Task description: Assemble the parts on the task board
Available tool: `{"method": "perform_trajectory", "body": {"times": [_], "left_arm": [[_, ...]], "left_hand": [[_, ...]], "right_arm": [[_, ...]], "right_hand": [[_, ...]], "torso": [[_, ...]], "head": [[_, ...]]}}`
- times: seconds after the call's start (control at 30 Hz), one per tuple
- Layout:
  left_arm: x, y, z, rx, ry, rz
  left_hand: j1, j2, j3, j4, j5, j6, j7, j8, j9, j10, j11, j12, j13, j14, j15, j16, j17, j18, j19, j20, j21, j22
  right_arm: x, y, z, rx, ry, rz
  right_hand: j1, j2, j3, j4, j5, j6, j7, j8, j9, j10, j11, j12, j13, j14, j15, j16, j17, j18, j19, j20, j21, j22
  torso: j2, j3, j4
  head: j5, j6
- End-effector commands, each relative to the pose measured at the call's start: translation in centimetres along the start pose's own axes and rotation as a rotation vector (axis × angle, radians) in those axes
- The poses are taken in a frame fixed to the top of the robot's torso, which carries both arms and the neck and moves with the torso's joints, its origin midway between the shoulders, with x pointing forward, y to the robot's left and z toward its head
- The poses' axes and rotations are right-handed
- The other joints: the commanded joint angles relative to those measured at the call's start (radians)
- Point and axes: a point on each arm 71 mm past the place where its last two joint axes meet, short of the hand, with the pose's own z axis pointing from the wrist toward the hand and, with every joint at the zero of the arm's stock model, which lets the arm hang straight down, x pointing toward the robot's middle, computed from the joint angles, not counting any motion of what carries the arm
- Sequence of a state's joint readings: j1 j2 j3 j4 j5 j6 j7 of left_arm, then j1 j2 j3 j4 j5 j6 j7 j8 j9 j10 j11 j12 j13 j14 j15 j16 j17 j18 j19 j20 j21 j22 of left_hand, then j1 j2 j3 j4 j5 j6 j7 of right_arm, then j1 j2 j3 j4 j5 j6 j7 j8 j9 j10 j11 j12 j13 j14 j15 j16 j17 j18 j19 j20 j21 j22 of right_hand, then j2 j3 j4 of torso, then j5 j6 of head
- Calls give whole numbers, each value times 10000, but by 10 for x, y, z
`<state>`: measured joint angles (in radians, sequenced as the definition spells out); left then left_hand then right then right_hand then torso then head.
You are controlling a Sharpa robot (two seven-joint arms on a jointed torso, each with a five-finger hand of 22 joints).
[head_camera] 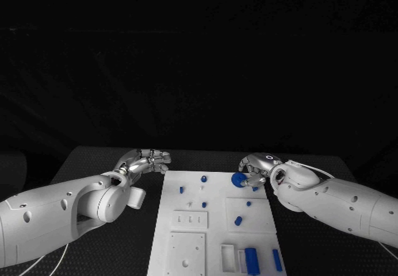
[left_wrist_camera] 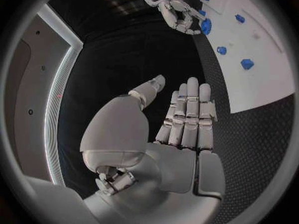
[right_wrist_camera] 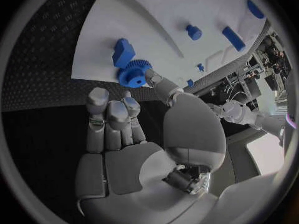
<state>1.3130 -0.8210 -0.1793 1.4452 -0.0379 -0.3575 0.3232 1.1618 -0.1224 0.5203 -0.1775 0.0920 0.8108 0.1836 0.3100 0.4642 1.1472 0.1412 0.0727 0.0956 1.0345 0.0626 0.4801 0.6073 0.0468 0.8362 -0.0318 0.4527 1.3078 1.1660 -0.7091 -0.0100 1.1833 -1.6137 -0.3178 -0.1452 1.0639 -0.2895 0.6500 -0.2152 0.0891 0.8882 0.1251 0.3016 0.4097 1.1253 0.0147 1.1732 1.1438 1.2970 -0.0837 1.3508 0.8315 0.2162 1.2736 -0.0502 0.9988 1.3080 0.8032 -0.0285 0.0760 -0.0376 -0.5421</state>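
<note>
Task board: the white task board point(head_camera: 217, 230) lies lengthwise in the middle of the black table point(head_camera: 91, 167), its far edge level with both hands and its near end running out at the picture's bottom edge.
Left margin: a bare strip of table runs along the board's left edge; the left arm point(head_camera: 58, 215) lies over it.
Right margin: the strip past the board's right edge is taken up by the right arm point(head_camera: 340, 204).
Far side: beyond the board's far edge, a short stretch of table lies open up to the table's back edge.
Left hand: the left hand point(head_camera: 148, 161) hovers just off the board's far-left corner, fingers straight and close together, grasping nothing; the left wrist view shows the same flat, empty hand point(left_wrist_camera: 184, 119).
Right hand: the right hand point(head_camera: 259, 167) sits at the board's far-right corner, reaching around a blue gear point(head_camera: 238, 180) but not yet gripping it, fingers loosely bent.
Gear position: in the right wrist view the gear point(right_wrist_camera: 133, 73) sits right at the board's edge, beside a blue block point(right_wrist_camera: 122, 52).
Count, hands: two.
Count, gear: one.
Count, small blue parts on the board: about seven in the head view besides the gear, among them upright bars point(head_camera: 252, 260) at the near end; the smallest are hard to tell apart.
</note>
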Motion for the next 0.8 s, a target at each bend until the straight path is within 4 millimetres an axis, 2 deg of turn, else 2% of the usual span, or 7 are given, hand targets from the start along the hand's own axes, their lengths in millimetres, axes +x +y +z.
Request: {"method": "perform_trajectory", "body": {"times": [0.03, 0.37, 0.57, 0.8], "left_arm": [[3, -1, 0, 121, 209, -54], [2, -1, 0, 115, 195, -51], [3, -1, 0, 112, 210, -55], [3, -1, -1, 100, 207, -59]], "left_hand": [[-131, -2, 24, -61, -43, 53, -10, -19, 11, 12, 26, 2, 1, 48, 39, -60, 17, 105, -88, -15, 43, 194], [-142, 1, 24, -64, -43, 45, -6, -24, 10, 3, 31, -6, -2, 49, 40, -67, 24, 104, -90, -14, 45, 193], [-147, 3, 25, -65, -43, 42, -4, -26, 10, -1, 33, -9, -3, 49, 41, -70, 27, 104, -91, -14, 45, 193], [-149, 5, 26, -66, -43, 40, -4, -28, 10, -3, 34, -11, -3, 49, 41, -72, 29, 104, -92, -13, 45, 193]], "right_arm": [[3, 1, 1, -150, 256, -128], [9, 1, 1, -176, 418, -151], [12, 3, 2, -199, 499, -187], [20, 2, 1, -143, 717, -261]], "right_hand": [[18, 107, 66, 50, -15, 229, 108, 48, 20, -124, 77, 67, 16, -79, -31, 63, 39, 456, -36, -76, 57, 220], [248, 304, 771, 337, -317, 599, -23, 213, 96, -123, -43, 170, -13, -72, -141, 23, 201, 456, -113, -59, 214, 203], [228, 342, 893, 421, -342, 690, -53, 255, 120, -118, -71, 179, -29, -67, -168, 7, 234, 456, -125, -51, 253, 202], [194, 312, 894, 440, -339, 692, -57, 253, 122, -118, -76, 183, -34, -64, -173, 3, 246, 456, -130, -48, 269, 203]], "torso": [[-9, -9, -6], [-16, -6, -6], [-17, -17, -8], [-13, -8, 8]], "head": [[-26, -8], [-23, -62], [-14, -74], [-14, -97]]}}
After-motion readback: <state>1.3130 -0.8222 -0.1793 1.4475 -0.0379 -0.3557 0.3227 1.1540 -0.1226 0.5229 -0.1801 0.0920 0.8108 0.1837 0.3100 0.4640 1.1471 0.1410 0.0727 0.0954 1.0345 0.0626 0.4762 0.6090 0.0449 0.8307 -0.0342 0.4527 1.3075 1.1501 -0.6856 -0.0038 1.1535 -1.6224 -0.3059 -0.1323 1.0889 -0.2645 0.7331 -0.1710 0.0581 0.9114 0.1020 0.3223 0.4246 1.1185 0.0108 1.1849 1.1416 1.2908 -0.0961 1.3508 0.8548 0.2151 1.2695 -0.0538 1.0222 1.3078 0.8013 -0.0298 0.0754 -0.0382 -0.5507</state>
